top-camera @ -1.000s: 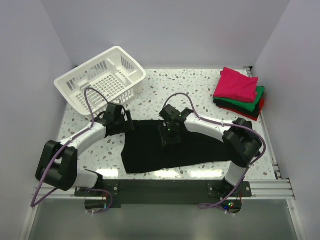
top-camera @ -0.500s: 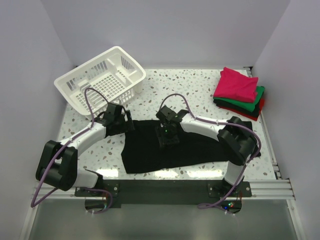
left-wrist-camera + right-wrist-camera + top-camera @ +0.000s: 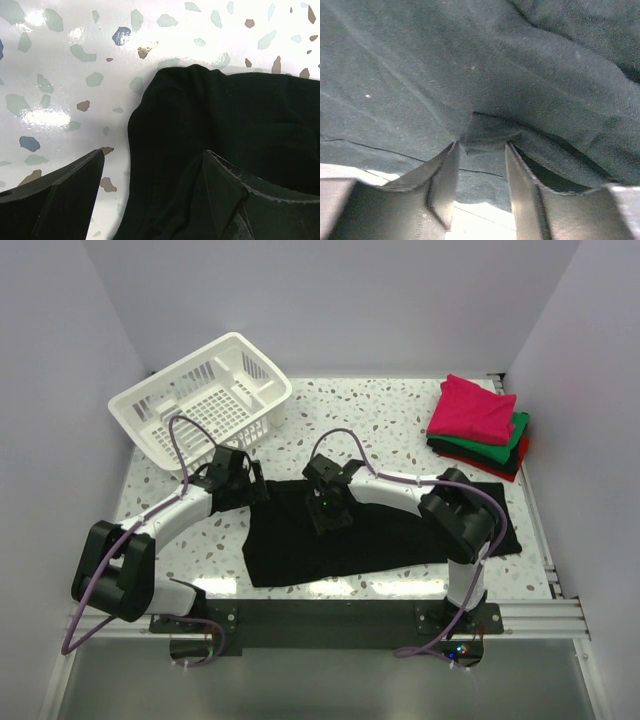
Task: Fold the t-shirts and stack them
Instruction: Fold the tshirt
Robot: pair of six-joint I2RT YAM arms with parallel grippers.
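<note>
A large plain black t-shirt (image 3: 380, 535) lies spread on the speckled table in front of the arms. My left gripper (image 3: 243, 488) is open at the shirt's far left corner. In the left wrist view (image 3: 152, 160) its jaws straddle the shirt's edge (image 3: 210, 115), one finger over bare table. My right gripper (image 3: 328, 508) is low over the shirt's far middle. In the right wrist view (image 3: 482, 147) its jaws stand a little apart, with a raised fold of black cloth (image 3: 485, 135) at their tips. Folded shirts are stacked at the far right: magenta-pink (image 3: 472, 408) over green (image 3: 503, 443), black and red.
A white slatted basket (image 3: 200, 395) sits tilted at the far left, just beyond the left gripper. The walls close in on the left, right and back. The table's right edge runs beside the shirt stack.
My right gripper has slid a little to the left across the black shirt. The left arm and the shirt's outline have not visibly moved.
</note>
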